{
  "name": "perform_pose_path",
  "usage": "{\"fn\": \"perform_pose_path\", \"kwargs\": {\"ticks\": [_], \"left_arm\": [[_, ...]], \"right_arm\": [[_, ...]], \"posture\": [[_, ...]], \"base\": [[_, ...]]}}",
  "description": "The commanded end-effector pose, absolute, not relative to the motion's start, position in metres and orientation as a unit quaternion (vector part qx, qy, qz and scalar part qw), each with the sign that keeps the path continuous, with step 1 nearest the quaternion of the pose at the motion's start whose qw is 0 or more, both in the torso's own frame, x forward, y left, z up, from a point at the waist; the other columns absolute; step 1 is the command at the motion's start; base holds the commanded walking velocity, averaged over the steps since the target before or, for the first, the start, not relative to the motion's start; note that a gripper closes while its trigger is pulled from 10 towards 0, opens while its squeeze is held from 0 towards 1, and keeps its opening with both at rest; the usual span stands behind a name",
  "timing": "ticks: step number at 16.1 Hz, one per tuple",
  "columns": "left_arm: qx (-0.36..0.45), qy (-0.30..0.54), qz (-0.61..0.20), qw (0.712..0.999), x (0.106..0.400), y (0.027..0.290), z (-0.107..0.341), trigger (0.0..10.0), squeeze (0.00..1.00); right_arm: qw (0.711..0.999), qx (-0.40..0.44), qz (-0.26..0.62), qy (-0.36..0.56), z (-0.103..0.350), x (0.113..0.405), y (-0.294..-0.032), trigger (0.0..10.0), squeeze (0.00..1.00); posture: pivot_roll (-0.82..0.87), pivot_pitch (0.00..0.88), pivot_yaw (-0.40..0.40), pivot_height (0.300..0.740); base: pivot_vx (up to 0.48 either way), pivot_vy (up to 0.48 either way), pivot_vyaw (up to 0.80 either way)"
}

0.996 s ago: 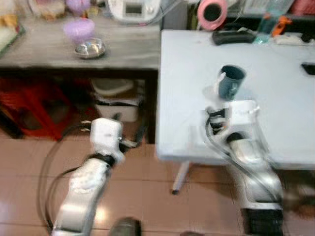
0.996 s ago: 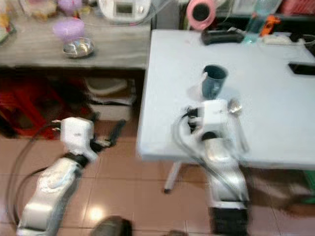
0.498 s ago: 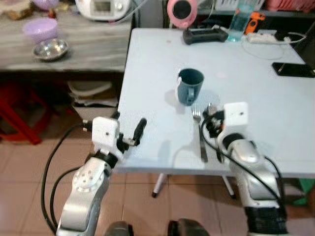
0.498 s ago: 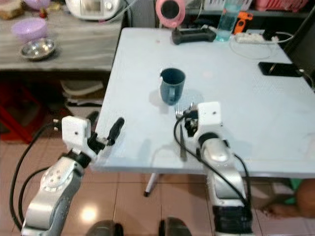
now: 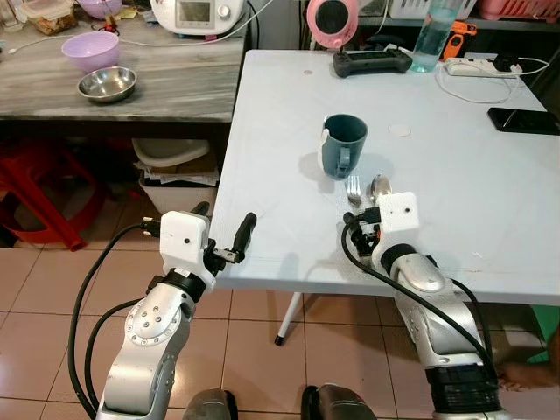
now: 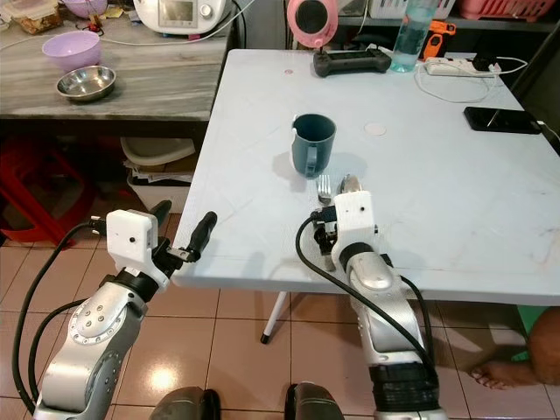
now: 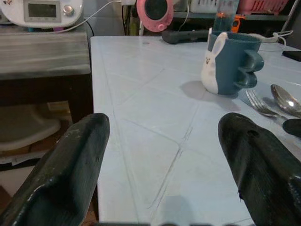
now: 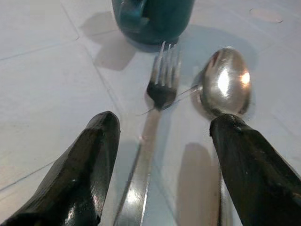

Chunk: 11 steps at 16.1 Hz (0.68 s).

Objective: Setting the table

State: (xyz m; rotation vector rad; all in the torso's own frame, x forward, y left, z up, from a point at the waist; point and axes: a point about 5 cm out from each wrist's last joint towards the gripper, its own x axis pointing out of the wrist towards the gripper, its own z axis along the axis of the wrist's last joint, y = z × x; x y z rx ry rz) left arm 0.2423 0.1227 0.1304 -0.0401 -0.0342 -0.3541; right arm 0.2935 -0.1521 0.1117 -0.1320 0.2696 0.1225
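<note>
A dark blue mug with a white rabbit on its side stands upright on the white table. Just in front of it lie a fork and a spoon, side by side. My right gripper is low over their handles, open; in the right wrist view its fingertips straddle the fork and the spoon. Open and holding nothing, my left gripper sits at the table's front left edge.
A grey counter to the left carries a purple bowl, a steel bowl and a white appliance. At the table's far side are a black controller, a bottle and a phone. A person's foot is bottom right.
The camera has shifted and the blur has gone. My right gripper has come over the handles of the fork and spoon. The left gripper stays by the table edge.
</note>
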Motion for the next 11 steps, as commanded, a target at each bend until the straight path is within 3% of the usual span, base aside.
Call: {"fn": "perform_pose_path", "kwargs": {"ticks": [1,3,4,5,6,9,11], "left_arm": [[-0.014,-0.015,-0.179,0.984,0.24,0.122,0.13,10.0,0.0],[-0.013,-0.014,-0.181,0.983,0.239,0.122,0.13,10.0,0.0],[-0.013,-0.012,-0.181,0.983,0.239,0.121,0.129,10.0,0.0],[-0.013,-0.012,-0.181,0.983,0.238,0.121,0.129,10.0,0.0],[-0.012,-0.011,-0.181,0.983,0.238,0.122,0.129,10.0,0.0],[-0.011,-0.009,-0.18,0.984,0.236,0.124,0.128,10.0,0.0],[-0.01,-0.008,-0.181,0.983,0.236,0.125,0.128,10.0,0.0]], "right_arm": [[0.986,-0.066,0.07,0.135,0.113,0.297,-0.15,10.0,0.0],[0.983,-0.068,0.084,0.146,0.11,0.302,-0.147,10.0,0.0],[0.982,-0.068,0.088,0.15,0.109,0.303,-0.146,8.1,0.0],[0.982,-0.068,0.088,0.153,0.108,0.303,-0.146,0.7,0.0],[0.981,-0.069,0.085,0.161,0.105,0.301,-0.147,0.0,0.0],[0.976,-0.07,0.075,0.194,0.093,0.289,-0.151,0.0,0.0],[0.974,-0.061,0.068,0.207,0.088,0.279,-0.151,0.6,0.0]], "posture": [[0.03,0.116,0.018,0.74],[0.03,0.118,0.019,0.74],[0.03,0.123,0.018,0.74],[0.03,0.124,0.016,0.74],[0.03,0.125,0.015,0.74],[0.03,0.13,0.01,0.74],[0.03,0.131,0.011,0.74]], "base": [[0.0,0.0,0.0],[0.0,0.0,0.0],[0.0,0.0,0.0],[0.0,0.0,0.0],[0.0,0.0,0.0],[0.0,0.0,0.0],[0.0,0.0,0.0]]}}
